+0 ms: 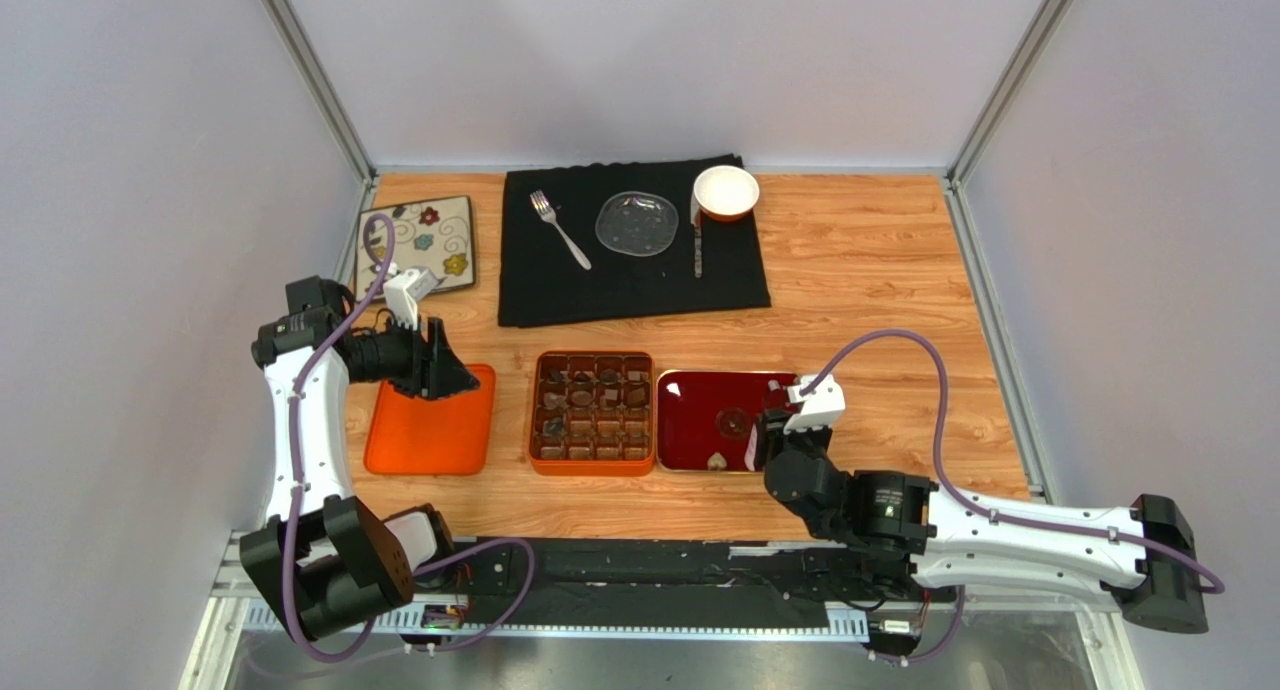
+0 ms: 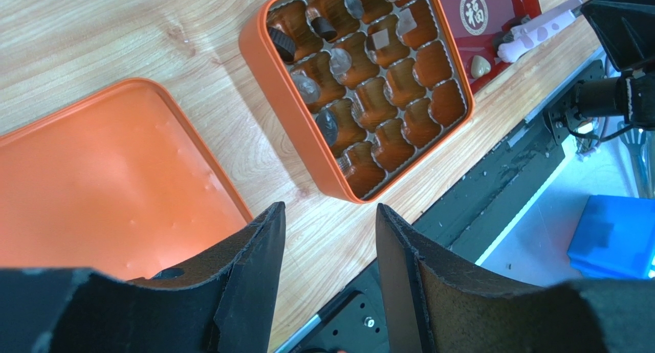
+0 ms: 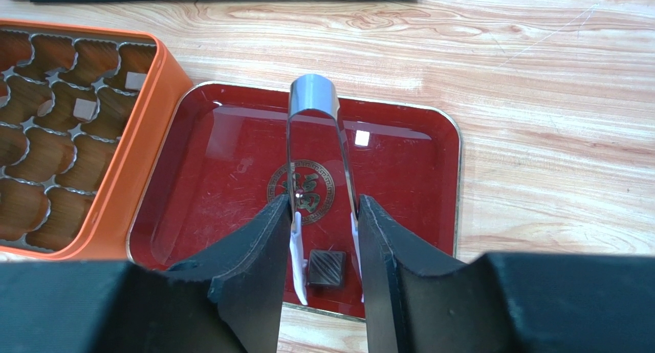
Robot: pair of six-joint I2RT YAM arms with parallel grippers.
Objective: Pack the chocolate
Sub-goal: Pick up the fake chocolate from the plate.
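Your right gripper (image 3: 324, 219) clamps one pair of tongs (image 3: 314, 100), tips straddling one square chocolate (image 3: 327, 267) on the red tray (image 3: 430, 176). Your left gripper (image 2: 329, 219) holds its fingers apart, empty.

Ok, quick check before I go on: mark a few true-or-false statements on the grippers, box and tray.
1. The right gripper holds tongs. True.
2. The tongs' tips straddle a square chocolate on the red tray. True.
3. The left gripper grips the lid. False: the left gripper is open and empty, clear of the lid.
4. Every compartment of the box is filled. False: many in the box are empty.
5. The fork lies on bare wood. False: the fork lies on the black cloth.
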